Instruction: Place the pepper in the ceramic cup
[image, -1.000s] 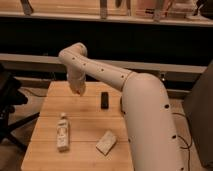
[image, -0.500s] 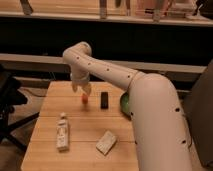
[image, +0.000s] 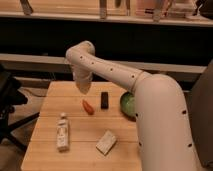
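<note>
The small orange-red pepper (image: 88, 106) lies on the wooden table (image: 50, 105), left of a black block (image: 104, 99). My gripper (image: 84, 89) hangs at the end of the white arm, just above and behind the pepper, a little to its left. The ceramic cup is not in view; it may be hidden behind my arm.
A wide green bowl (image: 127, 104) sits at the table's right, partly covered by my arm. A white bottle (image: 62, 131) lies at the front left. A pale packet (image: 106, 142) lies at the front middle. A dark chair (image: 10, 100) stands left of the table.
The arm has swung to the right and the gripper has risen slightly. The pepper now shows on the table below it, and the green bowl has come into view.
</note>
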